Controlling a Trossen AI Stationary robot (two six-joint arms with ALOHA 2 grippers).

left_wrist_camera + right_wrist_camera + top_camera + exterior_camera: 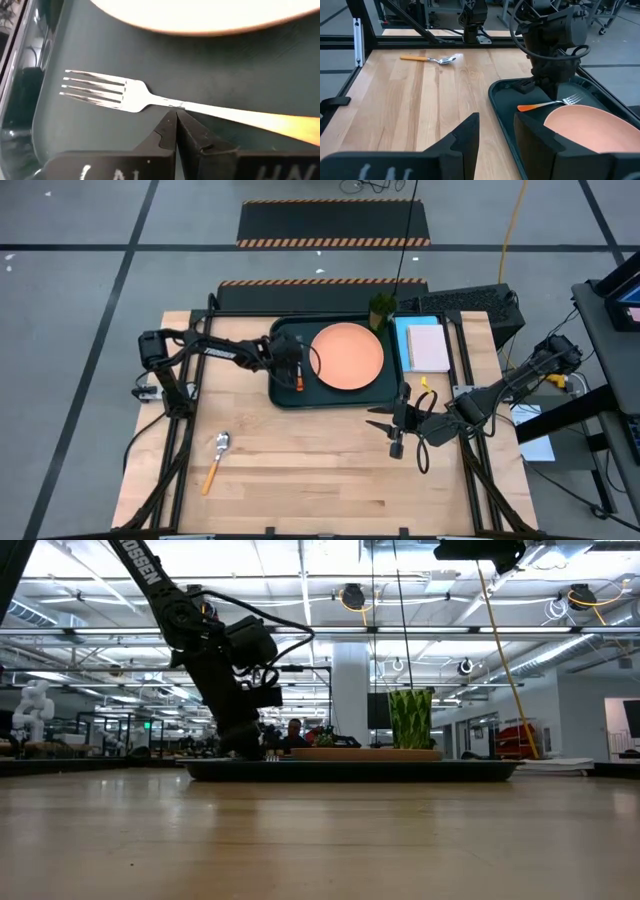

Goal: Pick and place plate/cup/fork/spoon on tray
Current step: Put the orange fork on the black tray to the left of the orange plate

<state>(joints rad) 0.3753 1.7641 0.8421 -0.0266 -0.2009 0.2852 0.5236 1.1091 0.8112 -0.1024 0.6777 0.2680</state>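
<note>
The fork (150, 100) lies flat on the floor of the tray (285, 395), just beside the left edge of the plate (347, 356), its orange handle toward the near rim and its prongs pointing to the tray's far side. The left claw (298, 368) stands directly over the fork's neck, its two dark fingertips pressed together with the metal stem at their tips; it is closed, and whether it actually grips the fork cannot be told. The cup (379, 311) stands at the tray's far right corner. Only the spoon (216, 461) remains out on the table (300, 470), at the near left, its long axis running from the bowl at the far end to the handle at the near end. It lies well apart from both arms, on the left arm's side; the right claw (395, 428), partly open and empty, hangs just off the tray's near right corner
</note>
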